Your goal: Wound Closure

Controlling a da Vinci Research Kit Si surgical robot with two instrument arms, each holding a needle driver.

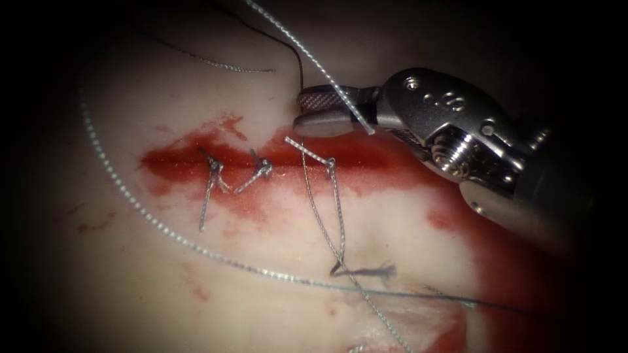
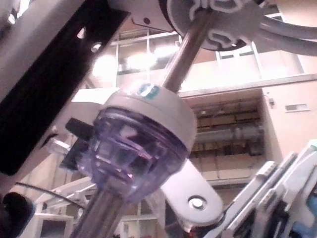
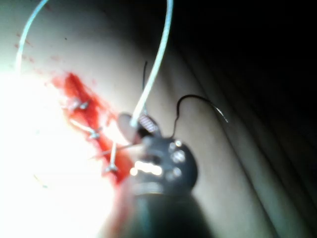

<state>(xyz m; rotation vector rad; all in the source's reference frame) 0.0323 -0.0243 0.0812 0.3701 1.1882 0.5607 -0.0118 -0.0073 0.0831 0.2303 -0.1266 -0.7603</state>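
- The endoscope looks down from above and in front, close on the tissue [image 1: 196, 261] and its cut [image 1: 261, 163]
- The left wrist camera faces up along its own shaft [image 2: 183, 52] toward the room
- The right wrist camera sits very near the right tool [image 3: 141, 124], sharing the cut [image 3: 84, 101] with the endoscope

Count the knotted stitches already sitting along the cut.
3 along the cut: left stitch, middle stitch, right stitch just below the right tool, whose open fingers straddle the thread. Red fluid could hide more.
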